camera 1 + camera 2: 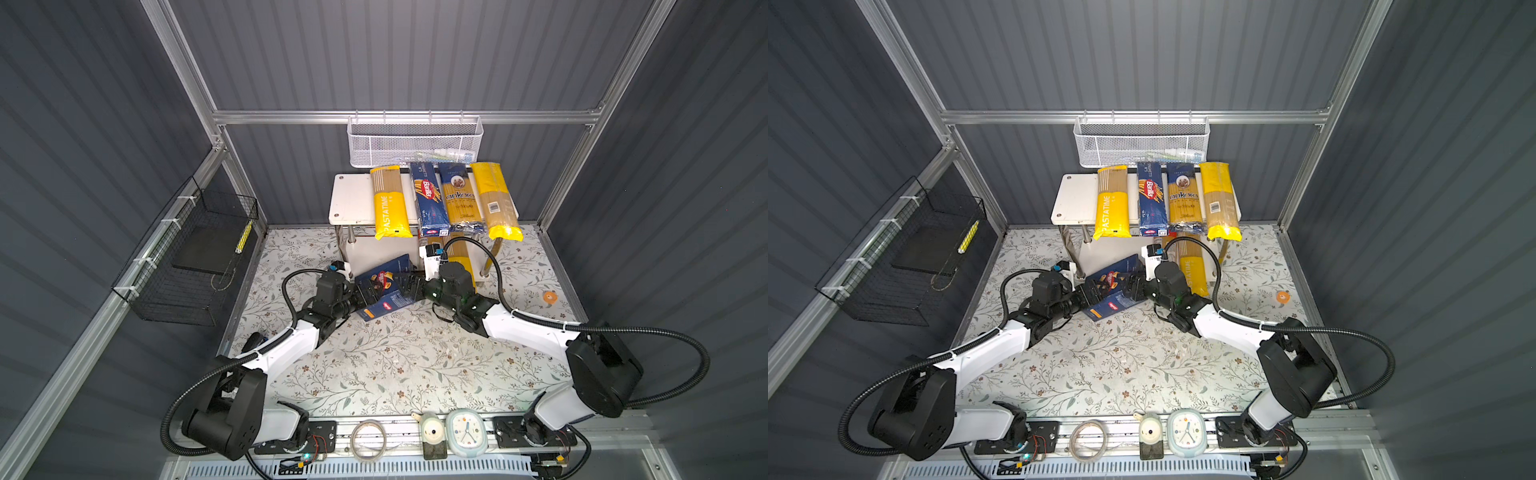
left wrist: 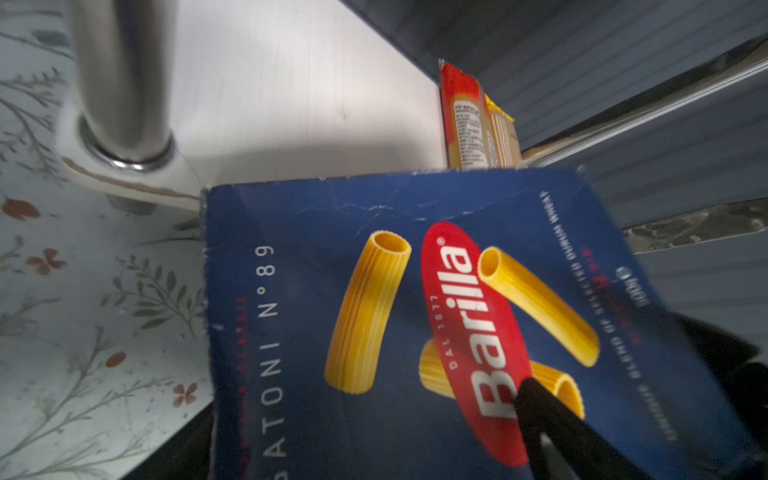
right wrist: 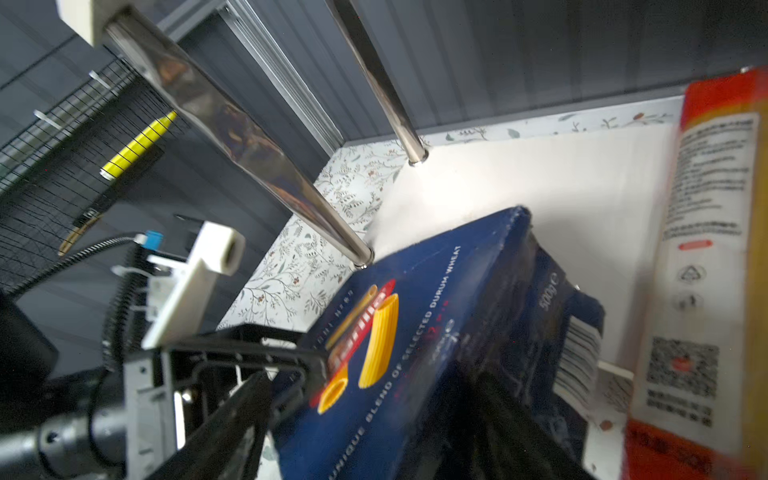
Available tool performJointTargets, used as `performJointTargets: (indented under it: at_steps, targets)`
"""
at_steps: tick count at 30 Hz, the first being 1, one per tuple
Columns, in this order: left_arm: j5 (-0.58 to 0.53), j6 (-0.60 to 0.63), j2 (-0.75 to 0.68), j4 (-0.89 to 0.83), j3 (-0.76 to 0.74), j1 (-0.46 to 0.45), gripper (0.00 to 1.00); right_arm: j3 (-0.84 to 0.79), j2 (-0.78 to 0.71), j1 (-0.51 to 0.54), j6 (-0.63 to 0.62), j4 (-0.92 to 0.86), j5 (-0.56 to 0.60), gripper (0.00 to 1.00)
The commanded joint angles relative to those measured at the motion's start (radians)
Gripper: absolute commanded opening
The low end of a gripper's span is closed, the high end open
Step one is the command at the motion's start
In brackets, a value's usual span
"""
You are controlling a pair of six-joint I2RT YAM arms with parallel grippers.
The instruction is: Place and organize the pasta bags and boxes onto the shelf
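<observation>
We log the rigatoni box (image 1: 384, 286) tilted, long axis running across the shelf's front, far side over its lower board (image 2: 291, 104). The left end effector (image 1: 367, 296) and right end effector (image 1: 409, 286) both clamp it.

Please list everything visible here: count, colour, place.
shelf: one, white, back.
PASTATIME bags: two, yellow, one per tier.
spaghetti box: one, blue, top tier.
ankara bag: one, blue, top tier.
barcode bag: one, yellow, top tier.
red-ended bag: one, lower tier.
rigatoni box: one, blue, tilted, lower tier's front.
mesh basket: one, white, back rail.
wire basket: one, black, left wall.
clock: one, pale, front rail.
left gripper: shut on rigatoni box.
right gripper: shut on that box.
</observation>
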Motion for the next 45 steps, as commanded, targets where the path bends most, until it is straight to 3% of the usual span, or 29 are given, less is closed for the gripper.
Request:
performJointTargets:
  at_steps: [1, 21, 27, 38, 43, 45]
  targets:
    - [0.192, 0.006, -0.001, 0.218, 0.125, -0.077, 0.99, 0.029, 0.013, 0.049, 0.002, 0.113, -0.157, 0.77]
    - [0.125, 0.141, -0.048, 0.101, 0.174, -0.089, 1.00, -0.030, 0.016, 0.040, 0.006, 0.196, -0.142, 0.77]
    - [0.051, 0.177, -0.084, -0.032, 0.192, -0.090, 1.00, -0.122, -0.026, 0.040, 0.021, 0.159, -0.113, 0.77]
    - [0.041, 0.072, -0.165, -0.044, 0.008, -0.089, 0.99, -0.286, -0.057, 0.073, 0.134, 0.175, -0.090, 0.76]
    - [-0.012, 0.113, -0.203, -0.182, -0.003, -0.090, 1.00, -0.319, -0.072, 0.075, 0.137, 0.133, -0.055, 0.76]
    - [-0.081, 0.143, -0.230, -0.271, 0.001, -0.090, 0.99, -0.337, -0.095, 0.075, 0.126, 0.107, -0.036, 0.76]
